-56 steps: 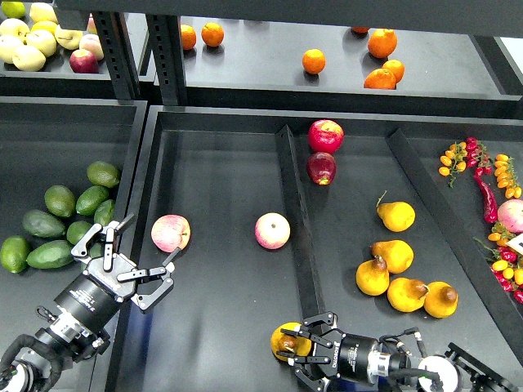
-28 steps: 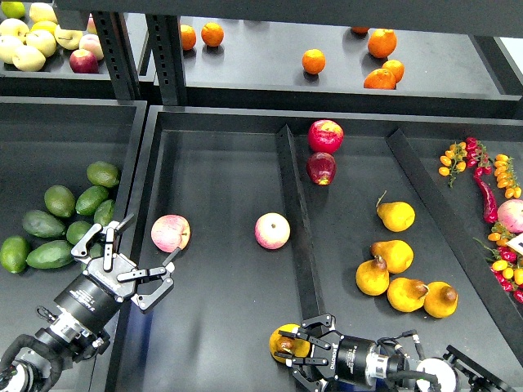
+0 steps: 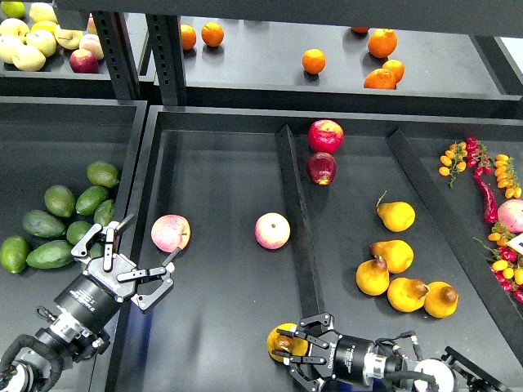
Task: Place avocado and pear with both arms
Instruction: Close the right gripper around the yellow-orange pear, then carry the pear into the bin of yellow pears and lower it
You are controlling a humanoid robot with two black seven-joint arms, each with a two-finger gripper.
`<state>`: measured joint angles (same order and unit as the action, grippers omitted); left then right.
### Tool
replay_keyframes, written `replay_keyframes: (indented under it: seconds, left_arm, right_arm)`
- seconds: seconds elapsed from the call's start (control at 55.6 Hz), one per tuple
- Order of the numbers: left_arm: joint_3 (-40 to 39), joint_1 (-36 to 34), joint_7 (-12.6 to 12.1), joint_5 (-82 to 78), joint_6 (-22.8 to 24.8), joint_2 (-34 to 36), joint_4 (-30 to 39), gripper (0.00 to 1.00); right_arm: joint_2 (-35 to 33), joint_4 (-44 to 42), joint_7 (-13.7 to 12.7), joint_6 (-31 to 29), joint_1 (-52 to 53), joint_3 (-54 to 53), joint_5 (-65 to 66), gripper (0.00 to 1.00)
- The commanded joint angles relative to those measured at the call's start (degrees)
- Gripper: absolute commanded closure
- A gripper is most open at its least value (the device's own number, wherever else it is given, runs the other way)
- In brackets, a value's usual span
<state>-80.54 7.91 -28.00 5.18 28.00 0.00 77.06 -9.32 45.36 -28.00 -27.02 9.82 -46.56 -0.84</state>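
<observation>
While our right gripper (image 3: 288, 353) is clamping the pear (image 3: 282, 342) at the bottom edge of the middle tray (image 3: 221, 180), the stem is showing between its fingers. Our left gripper (image 3: 140, 260) is hanging with jaws spread wide and empty beside the avocado (image 3: 49, 254) pile; that avocado is lying lengthwise left-right.

Seven avocados (image 3: 60, 200), six pears (image 3: 395, 216), two pink apples (image 3: 272, 231), two red apples (image 3: 325, 135), seven oranges (image 3: 313, 61), several pale apples (image 3: 29, 57).
</observation>
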Motion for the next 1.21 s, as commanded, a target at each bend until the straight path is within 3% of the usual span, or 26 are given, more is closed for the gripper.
replay_keyframes:
  seconds: [0.0, 0.558, 1.187]
  left_arm:
    - [0.1, 0.0, 0.0, 0.0, 0.0, 0.0, -0.1, 0.01]
    - [1.4, 0.0, 0.0, -0.1, 0.0, 0.0, -0.1, 0.01]
    - [1.6, 0.1, 0.0, -0.2, 0.0, 0.0, -0.2, 0.01]
  right_arm:
    - [-0.1, 1.4, 0.0, 0.3, 0.3, -0.9, -0.6, 0.89]
    - [-3.6, 10.5, 0.0, 5.5, 0.6, -10.4, -3.6, 0.89]
    - [-21.6, 16.1, 0.0, 3.6, -6.0, -12.2, -12.6, 0.89]
